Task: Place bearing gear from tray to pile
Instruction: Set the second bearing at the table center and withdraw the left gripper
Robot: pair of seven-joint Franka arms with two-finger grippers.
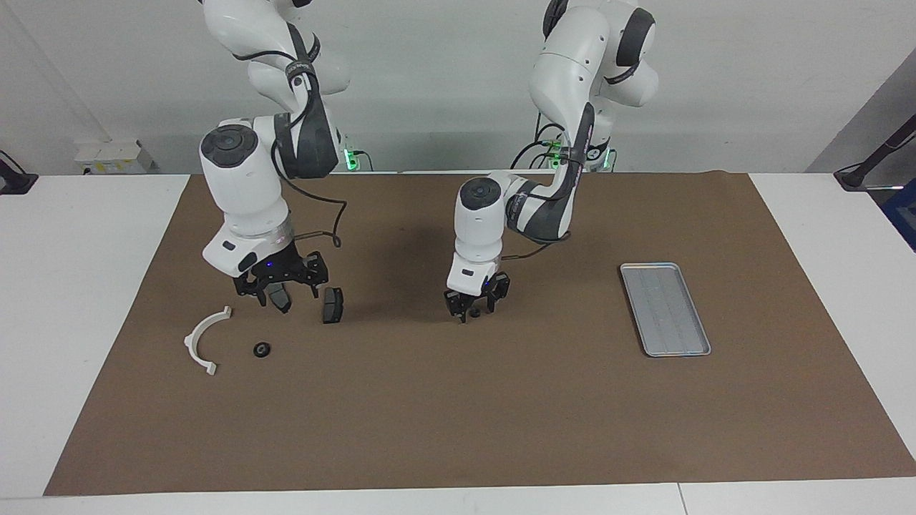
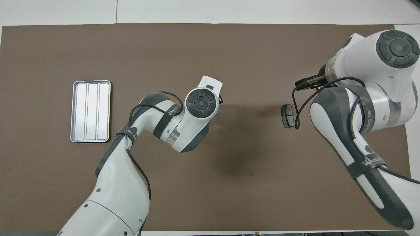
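Brown paper mat (image 1: 458, 400) covers the white table (image 1: 79, 286), and the flat silver-grey ribbed metal tray (image 1: 665, 309) lies bare at the left arm's end. Mid-mat, the left gripper (image 1: 474, 312) hangs low with fingers parted over a small dark bearing gear (image 1: 475, 312) on the mat. The right gripper (image 1: 280, 286), claw spread wide and holding nothing, hovers over one dark grey brake pad (image 1: 280, 299) beside another (image 1: 332, 305), near the white curved plastic arc (image 1: 203, 337) and a small black ring (image 1: 262, 350).
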